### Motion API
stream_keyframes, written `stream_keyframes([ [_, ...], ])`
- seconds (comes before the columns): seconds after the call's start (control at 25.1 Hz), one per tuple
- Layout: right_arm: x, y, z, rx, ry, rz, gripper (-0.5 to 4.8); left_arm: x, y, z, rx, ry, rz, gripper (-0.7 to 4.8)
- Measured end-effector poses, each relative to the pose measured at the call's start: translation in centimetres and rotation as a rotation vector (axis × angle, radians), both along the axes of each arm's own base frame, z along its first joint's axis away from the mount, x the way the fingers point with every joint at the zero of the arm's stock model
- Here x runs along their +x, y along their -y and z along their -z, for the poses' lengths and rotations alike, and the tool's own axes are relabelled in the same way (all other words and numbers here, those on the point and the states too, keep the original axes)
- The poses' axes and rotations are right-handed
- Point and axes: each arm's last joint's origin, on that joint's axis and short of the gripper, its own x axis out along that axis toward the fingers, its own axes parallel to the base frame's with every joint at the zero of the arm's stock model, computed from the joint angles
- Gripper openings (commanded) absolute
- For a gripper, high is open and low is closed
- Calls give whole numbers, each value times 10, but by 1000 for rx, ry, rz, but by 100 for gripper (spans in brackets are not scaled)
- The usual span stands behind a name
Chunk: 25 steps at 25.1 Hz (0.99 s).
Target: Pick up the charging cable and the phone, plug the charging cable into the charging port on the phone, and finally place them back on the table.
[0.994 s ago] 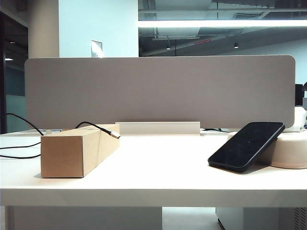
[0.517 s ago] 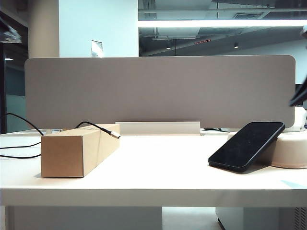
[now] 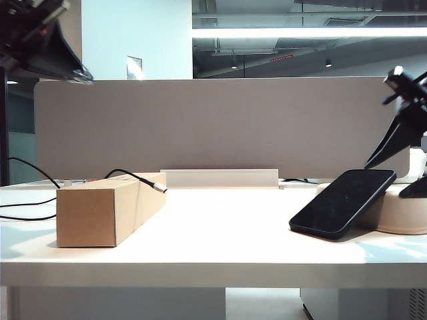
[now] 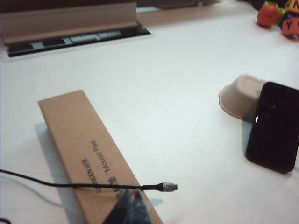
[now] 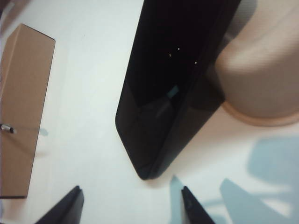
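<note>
Moved: both arms have come into the exterior view, left claw (image 4: 130, 207) high above the box (image 3: 110, 208), right claw (image 5: 131, 205) above the phone (image 3: 342, 202).
Left claw: together.
Right claw: apart.
Cable (image 4: 161, 187): draped over the box.
Phone: right of the box, leaning on a tray (image 3: 403, 210), on the bench (image 3: 213, 247).

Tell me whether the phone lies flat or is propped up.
Propped up: the phone leans tilted, its upper end resting on the cream tray, its lower end on the table.
</note>
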Motion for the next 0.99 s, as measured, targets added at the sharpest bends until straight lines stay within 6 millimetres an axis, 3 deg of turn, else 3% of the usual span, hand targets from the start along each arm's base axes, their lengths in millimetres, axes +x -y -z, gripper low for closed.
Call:
stream_keyframes([
  [0.12,10,-2,10,35,-20,10,379,12,11,1,54,4,42,47],
  [0.28,21,-3,22,58,-36,3,392,26,25,-2,146,-35,62,126],
  [0.44,37,-5,33,59,-63,5,392,31,31,-5,169,-65,72,127],
  [0.56,49,-7,35,59,-61,5,392,31,31,-5,175,-59,75,163],
  [0.99,81,-12,43,63,-43,3,386,30,30,-2,207,-89,60,164],
])
